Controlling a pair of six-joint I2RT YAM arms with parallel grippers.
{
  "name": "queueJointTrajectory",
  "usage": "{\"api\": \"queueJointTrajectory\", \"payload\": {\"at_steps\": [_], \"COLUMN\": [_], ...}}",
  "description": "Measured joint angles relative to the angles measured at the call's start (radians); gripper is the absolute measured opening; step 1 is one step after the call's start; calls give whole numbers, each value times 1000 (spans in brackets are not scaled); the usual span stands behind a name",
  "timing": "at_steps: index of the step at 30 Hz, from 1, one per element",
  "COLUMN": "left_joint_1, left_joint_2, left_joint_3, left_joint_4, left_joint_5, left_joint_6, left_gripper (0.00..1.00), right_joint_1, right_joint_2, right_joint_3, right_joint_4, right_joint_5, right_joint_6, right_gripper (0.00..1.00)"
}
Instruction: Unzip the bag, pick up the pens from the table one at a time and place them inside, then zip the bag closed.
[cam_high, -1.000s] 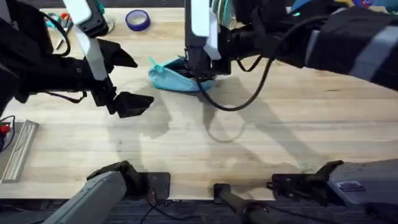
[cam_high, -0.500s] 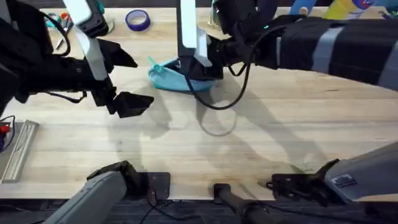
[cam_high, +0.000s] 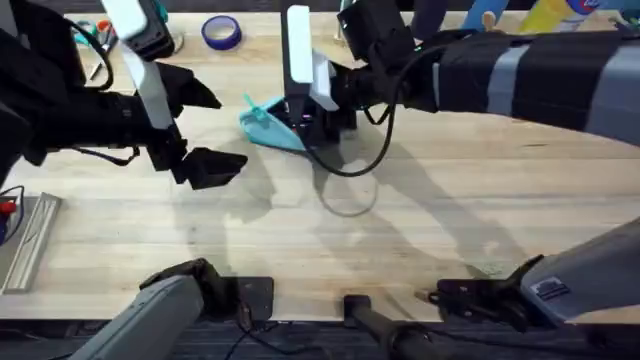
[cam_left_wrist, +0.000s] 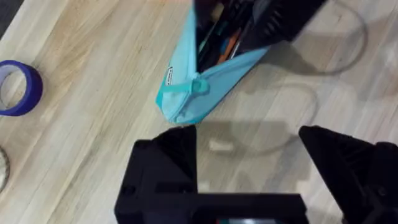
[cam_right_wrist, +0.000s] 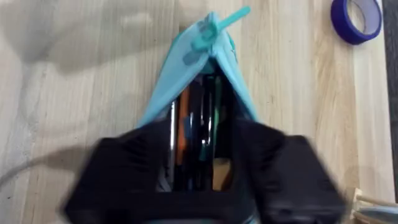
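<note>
1. Bag (cam_high: 268, 124) lies on the tabletop (cam_high: 420, 220) toward the far edge, a little left of the middle; its turquoise fabric tapers to a closed end with a pull tab (cam_right_wrist: 219, 23) pointing toward the far-left corner
2. Bag is unzipped along most of its length; the opening gapes under the right arm
3. Pens (cam_right_wrist: 198, 130) sit inside the open bag, side by side along its length: dark barrels, one orange, one green
4. Right claw (cam_high: 322, 122) is down at the wide end of the bag, its black fingers (cam_right_wrist: 280, 174) set on either side of the opening; cannot tell whether they grip the fabric, but they stand about half open
5. Left claw (cam_left_wrist: 249, 168) hovers over bare tabletop just short of the bag's closed end, spread wide, holding nothing
6. Blue tape roll (cam_high: 221, 32) lies near the far edge, left of the bag and apart from it
</note>
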Motion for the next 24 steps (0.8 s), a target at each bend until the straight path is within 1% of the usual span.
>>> {"api": "queueJointTrajectory", "payload": {"at_steps": [2, 3, 6, 16, 24], "left_joint_1": [0, 0, 0, 0, 0], "left_joint_2": [0, 0, 0, 0, 0], "left_joint_3": [0, 0, 0, 0, 0], "left_joint_4": [0, 0, 0, 0, 0], "left_joint_5": [0, 0, 0, 0, 0], "left_joint_6": [0, 0, 0, 0, 0], "left_gripper": [993, 993, 993, 993, 995], "right_joint_1": [0, 0, 0, 0, 0], "right_joint_2": [0, 0, 0, 0, 0], "right_joint_3": [0, 0, 0, 2, 2], "right_joint_4": [2, 2, 3, 2, 3], "right_joint_5": [1, 1, 2, 4, 4], "right_joint_6": [0, -3, -3, -3, 36], "right_gripper": [920, 976, 996, 997, 995]}}
